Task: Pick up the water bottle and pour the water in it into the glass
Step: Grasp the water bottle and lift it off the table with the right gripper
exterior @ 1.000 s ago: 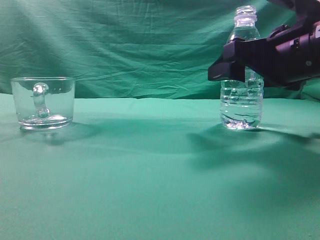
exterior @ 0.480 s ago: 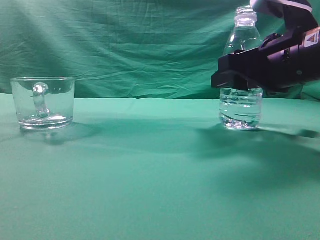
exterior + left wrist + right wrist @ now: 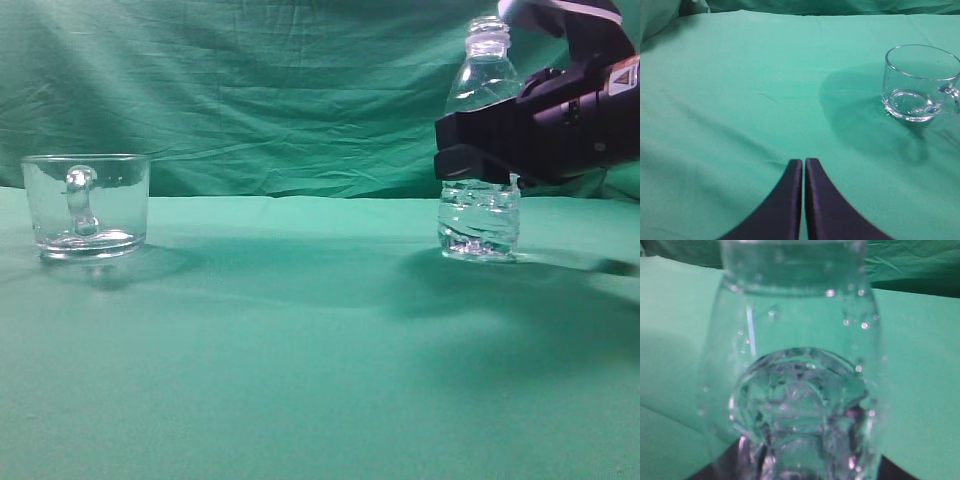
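Note:
The water bottle (image 3: 480,80) stands at the right on the green cloth, clear and uncapped, with water (image 3: 478,222) in its lower part. My right gripper (image 3: 478,152) is shut on its middle, and the lower body looks squeezed. The bottle fills the right wrist view (image 3: 795,340), with dark finger edges at the bottom corners. The glass (image 3: 85,205), an empty-looking clear mug with its handle facing me, stands far left. It also shows in the left wrist view (image 3: 920,82). My left gripper (image 3: 803,162) is shut and empty above the cloth, left of the glass.
A green cloth (image 3: 300,340) covers the table and hangs as a wrinkled backdrop (image 3: 280,90) behind. Open cloth lies between the glass and the bottle. My left arm is out of the exterior view.
My right gripper has closed round the bottle's middle. Its fingertips have drawn back to the right, and the bottle's lower body now looks narrower and leans slightly. The glass has not moved.

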Action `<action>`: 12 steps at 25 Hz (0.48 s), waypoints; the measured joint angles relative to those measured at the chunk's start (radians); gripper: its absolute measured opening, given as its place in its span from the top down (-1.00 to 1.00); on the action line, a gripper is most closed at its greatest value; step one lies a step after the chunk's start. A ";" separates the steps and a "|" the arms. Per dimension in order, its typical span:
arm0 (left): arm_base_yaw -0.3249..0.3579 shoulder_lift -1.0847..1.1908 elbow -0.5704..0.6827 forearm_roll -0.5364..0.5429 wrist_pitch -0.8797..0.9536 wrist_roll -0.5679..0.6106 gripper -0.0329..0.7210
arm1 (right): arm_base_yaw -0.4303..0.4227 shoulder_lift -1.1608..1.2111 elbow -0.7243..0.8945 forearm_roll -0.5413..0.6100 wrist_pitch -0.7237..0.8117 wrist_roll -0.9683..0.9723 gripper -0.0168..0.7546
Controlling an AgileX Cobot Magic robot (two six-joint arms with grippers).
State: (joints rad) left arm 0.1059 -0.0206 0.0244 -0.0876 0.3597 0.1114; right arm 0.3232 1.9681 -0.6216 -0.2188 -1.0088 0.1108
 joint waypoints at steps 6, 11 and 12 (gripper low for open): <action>0.000 0.000 0.000 0.000 0.000 0.000 0.91 | 0.000 -0.113 -0.034 -0.074 0.066 0.009 0.35; 0.000 0.000 0.000 0.000 0.000 0.000 0.91 | 0.000 -0.238 -0.153 -0.225 0.269 0.121 0.35; 0.000 0.000 0.000 0.000 0.000 0.000 0.91 | 0.000 -0.255 -0.179 -0.266 0.320 0.158 0.35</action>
State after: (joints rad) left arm 0.1059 -0.0206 0.0244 -0.0876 0.3597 0.1114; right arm 0.3232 1.7129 -0.8007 -0.4850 -0.6891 0.2688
